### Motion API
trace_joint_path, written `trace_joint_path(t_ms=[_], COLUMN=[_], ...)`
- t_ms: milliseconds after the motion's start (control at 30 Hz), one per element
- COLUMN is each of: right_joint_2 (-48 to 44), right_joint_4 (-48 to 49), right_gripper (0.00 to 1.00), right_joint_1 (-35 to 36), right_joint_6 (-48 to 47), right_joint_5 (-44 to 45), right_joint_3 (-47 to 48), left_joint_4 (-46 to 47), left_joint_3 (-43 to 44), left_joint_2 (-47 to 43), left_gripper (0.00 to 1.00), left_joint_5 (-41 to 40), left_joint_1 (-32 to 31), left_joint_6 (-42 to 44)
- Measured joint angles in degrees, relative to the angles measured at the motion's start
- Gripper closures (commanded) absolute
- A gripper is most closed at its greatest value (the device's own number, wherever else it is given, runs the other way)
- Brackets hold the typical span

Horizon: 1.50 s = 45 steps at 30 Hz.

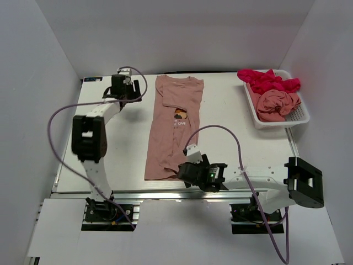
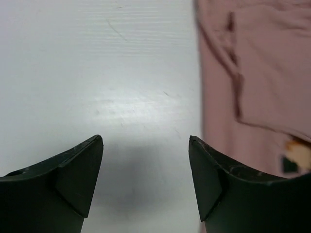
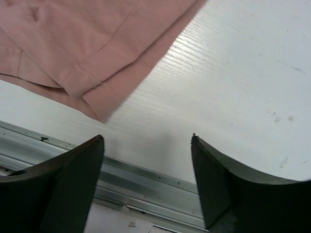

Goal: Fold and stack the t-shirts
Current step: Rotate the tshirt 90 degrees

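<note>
Three shirts: one pink shirt (image 1: 175,127) lies folded lengthwise; far right of it, two crumpled shirts (image 1: 274,105) fill a basket (image 1: 278,122). Left gripper (image 2: 146,165) open, empty, beside its collar end; right gripper (image 3: 146,167) likewise at its hem.

The scene is lit brightly and evenly from above. The white tabletop (image 1: 127,149) is rendered pale, and a soft sheen is seen on it in the left wrist view. Only faint, diffuse shadows are cast: a grey patch lies between the left fingers (image 2: 73,179) and another between the right fingers (image 3: 63,184). Both pairs are shown dark, the right pair out of focus. The t-shirt (image 2: 252,73) is softly blurred there, while its hem stitching is shown sharper in the right wrist view. Mild glare is caught on the metal rail (image 3: 146,182).
</note>
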Motion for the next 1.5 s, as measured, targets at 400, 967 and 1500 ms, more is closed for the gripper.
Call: trace_joint_path(t_ms=[400, 967, 1500], right_joint_2=[-7.4, -4.6, 7.2], right_joint_4=[-0.3, 12.5, 17.7], right_gripper=[0.21, 0.18, 0.26], right_joint_1=[0.6, -15.7, -15.3], right_joint_6=[7.3, -2.2, -9.8], right_joint_5=[5.0, 3.8, -9.3], right_joint_3=[-6.4, -6.2, -0.7], left_joint_4=[14.7, 24.9, 26.0], left_joint_3=[-28.0, -39.3, -41.5], left_joint_2=[-29.6, -28.5, -27.9], left_gripper=[0.18, 0.19, 0.18], left_joint_5=[6.3, 4.1, -2.4], left_joint_1=[-6.6, -12.3, -12.1], left_joint_6=[-3.4, -1.0, 2.8])
